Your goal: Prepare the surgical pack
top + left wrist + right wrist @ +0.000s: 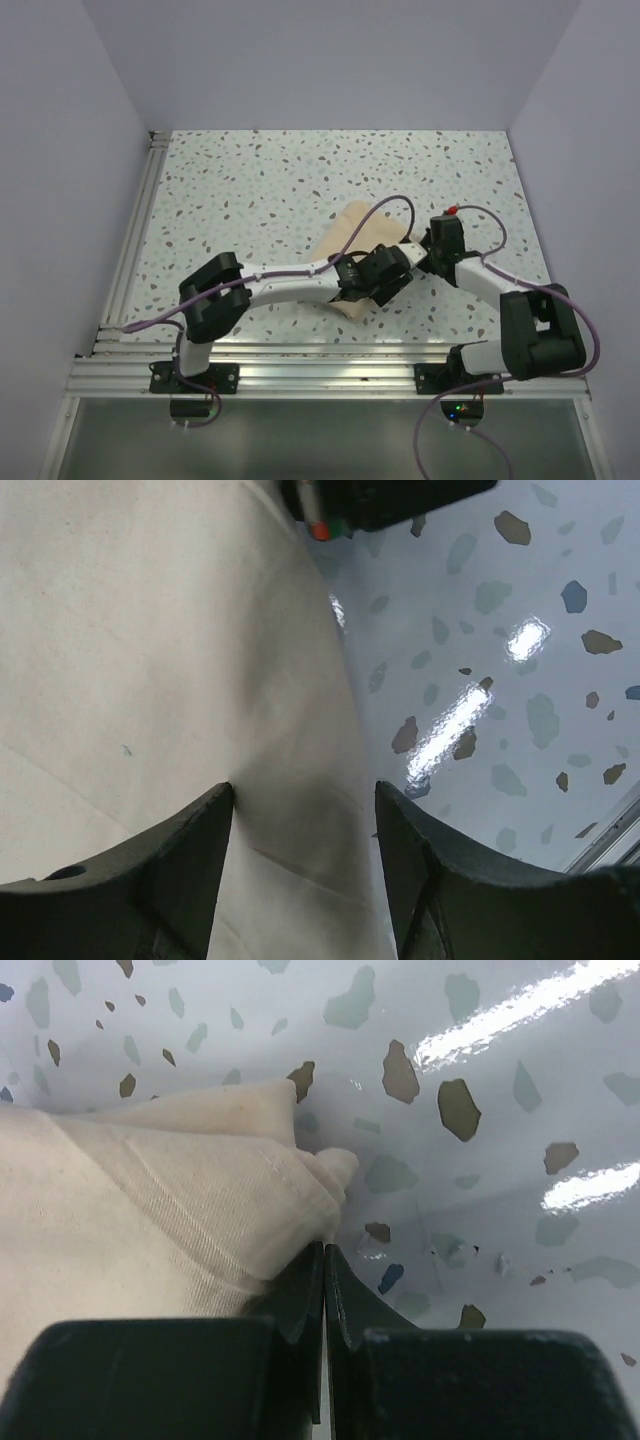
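Observation:
The beige wrap sheet point(350, 232) lies folded into a bundle in the middle of the speckled table point(300, 180). My left gripper point(398, 266) hovers open over the wrap's right part; in the left wrist view its jaws point(305, 790) stand wide apart above the cloth point(150, 630), holding nothing. My right gripper point(418, 260) is at the wrap's right edge. In the right wrist view its jaws point(325, 1248) are shut, and the folded cloth edge point(150, 1190) runs right into the fingertips. The steel tray, tools and sachets are out of view.
The right arm's wrist with a red knob point(320, 528) sits close beyond the left gripper. An aluminium rail point(140, 230) borders the table on the left and at the front. White walls enclose the sides and back.

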Controlling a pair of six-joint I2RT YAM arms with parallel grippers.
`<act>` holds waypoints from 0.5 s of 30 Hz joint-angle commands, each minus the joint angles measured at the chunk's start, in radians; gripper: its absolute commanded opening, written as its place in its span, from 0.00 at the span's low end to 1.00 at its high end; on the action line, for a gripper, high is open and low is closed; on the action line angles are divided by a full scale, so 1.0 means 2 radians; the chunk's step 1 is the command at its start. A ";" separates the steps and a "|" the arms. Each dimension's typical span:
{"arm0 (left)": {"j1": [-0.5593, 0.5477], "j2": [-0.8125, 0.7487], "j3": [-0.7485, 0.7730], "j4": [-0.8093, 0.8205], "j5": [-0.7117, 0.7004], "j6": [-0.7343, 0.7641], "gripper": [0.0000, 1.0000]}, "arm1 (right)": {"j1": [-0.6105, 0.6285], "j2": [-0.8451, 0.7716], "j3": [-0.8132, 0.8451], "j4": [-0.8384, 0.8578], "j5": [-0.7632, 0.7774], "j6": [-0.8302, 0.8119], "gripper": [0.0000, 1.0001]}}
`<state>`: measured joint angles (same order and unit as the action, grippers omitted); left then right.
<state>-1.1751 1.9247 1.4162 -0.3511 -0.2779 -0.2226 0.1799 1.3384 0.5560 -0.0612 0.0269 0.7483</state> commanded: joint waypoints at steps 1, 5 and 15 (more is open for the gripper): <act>-0.023 0.018 0.021 0.011 -0.047 0.008 0.63 | -0.002 0.026 0.028 0.040 -0.005 0.010 0.00; -0.041 0.033 0.024 0.007 -0.085 0.006 0.63 | -0.002 0.046 0.023 0.054 0.000 0.022 0.00; -0.091 0.049 0.009 0.023 -0.154 0.000 0.67 | -0.025 0.059 0.052 0.032 0.020 -0.004 0.00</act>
<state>-1.3174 2.0212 1.4342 -0.3359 -0.5579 -0.2050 0.1532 1.4513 0.6048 -0.0132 0.0360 0.7624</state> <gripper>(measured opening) 0.664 0.010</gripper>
